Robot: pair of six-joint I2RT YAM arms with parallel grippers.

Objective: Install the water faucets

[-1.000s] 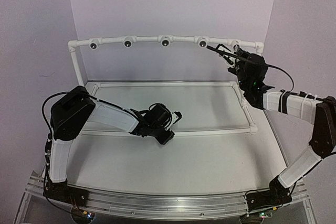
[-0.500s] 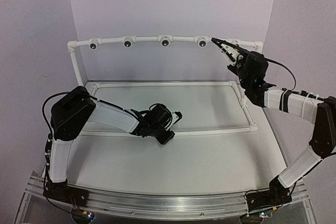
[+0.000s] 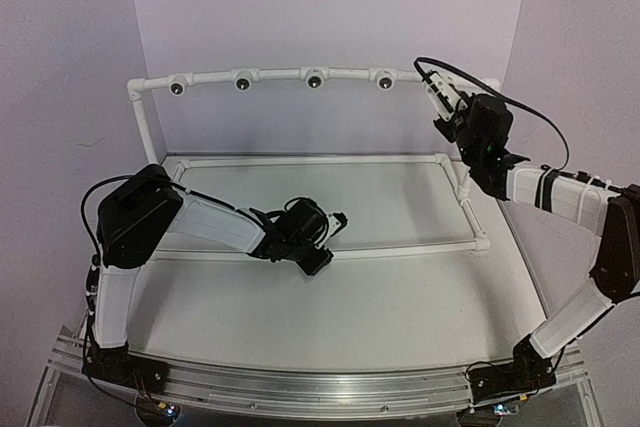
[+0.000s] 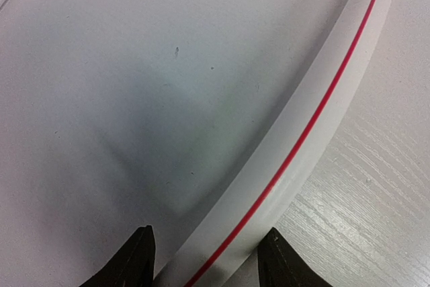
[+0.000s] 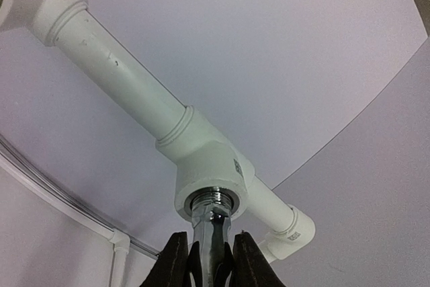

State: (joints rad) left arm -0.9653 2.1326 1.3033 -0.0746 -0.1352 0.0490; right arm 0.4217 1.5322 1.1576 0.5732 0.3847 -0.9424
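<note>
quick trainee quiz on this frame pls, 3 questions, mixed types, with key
1. True or false: the left gripper holds a faucet.
2. The faucet in the right gripper has its threaded end at: A) the table, B) the mouth of a white fitting, C) the red-striped pipe.
3. Fill in: in the top view, ___ empty fittings with dark holes show on the top rail.

Key: 1 false, it straddles the red-striped pipe; 2 B; 3 four.
</note>
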